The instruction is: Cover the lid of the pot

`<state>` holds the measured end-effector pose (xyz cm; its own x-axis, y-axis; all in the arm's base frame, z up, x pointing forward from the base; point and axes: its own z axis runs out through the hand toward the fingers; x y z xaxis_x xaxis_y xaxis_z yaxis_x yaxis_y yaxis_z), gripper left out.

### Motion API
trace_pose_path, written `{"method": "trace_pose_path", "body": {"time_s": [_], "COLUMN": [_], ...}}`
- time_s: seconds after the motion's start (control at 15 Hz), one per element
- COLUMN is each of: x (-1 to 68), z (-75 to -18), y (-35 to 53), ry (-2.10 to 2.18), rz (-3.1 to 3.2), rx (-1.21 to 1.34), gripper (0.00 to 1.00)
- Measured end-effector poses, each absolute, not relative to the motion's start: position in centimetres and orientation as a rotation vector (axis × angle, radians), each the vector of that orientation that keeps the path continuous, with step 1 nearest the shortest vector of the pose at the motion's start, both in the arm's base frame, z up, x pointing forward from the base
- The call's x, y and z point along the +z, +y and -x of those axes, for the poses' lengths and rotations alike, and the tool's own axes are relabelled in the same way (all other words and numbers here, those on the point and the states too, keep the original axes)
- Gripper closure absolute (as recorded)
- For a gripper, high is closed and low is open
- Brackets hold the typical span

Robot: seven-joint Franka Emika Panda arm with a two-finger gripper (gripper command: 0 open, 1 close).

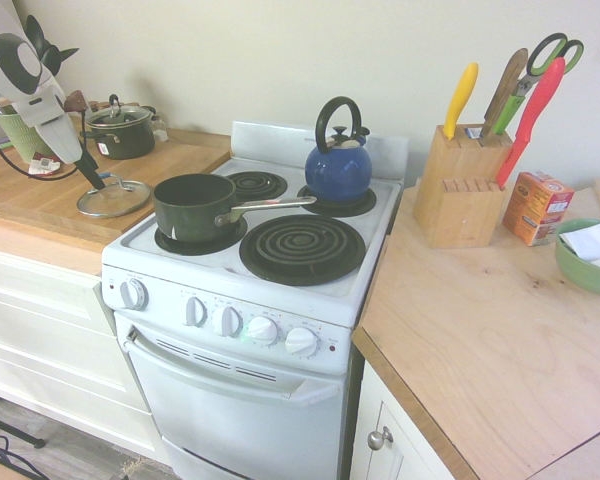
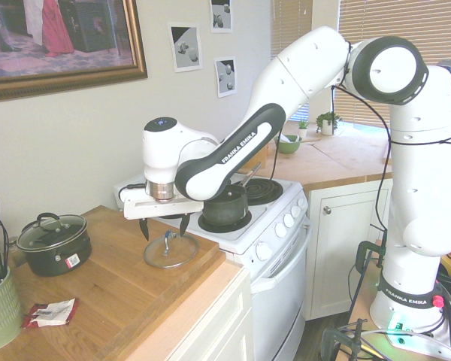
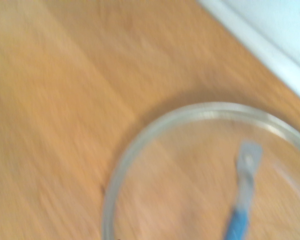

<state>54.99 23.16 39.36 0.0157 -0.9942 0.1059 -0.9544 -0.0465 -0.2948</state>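
Wooden counter fills the near corner at four o'clock of the first exterior view. At its nine o'clock stands the white stove, with the dark green pot on its front burner, long silver handle pointing toward three o'clock. A blue kettle sits at the pot's two o'clock. The glass lid lies flat on the wooden worktop, just beside the stove, at the pot's nine o'clock. Directly above the lid hangs the gripper, fingers spread wide, holding nothing.
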Motion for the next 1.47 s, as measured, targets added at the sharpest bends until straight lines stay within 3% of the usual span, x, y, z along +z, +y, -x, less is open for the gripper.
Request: {"method": "trace_pose_path", "body": {"time_s": [0.13,0.2,1.47], "x": [39.1,39.0,37.4], "z": [-55.7,-55.9,-56.6], "y": [22.8,22.7,22.6], "ry": [2.088,2.097,2.193], "rz": [2.123,2.123,2.063], "rx": [-0.427,-0.425,-0.436], "gripper": [0.0,1.0,1.0]}}
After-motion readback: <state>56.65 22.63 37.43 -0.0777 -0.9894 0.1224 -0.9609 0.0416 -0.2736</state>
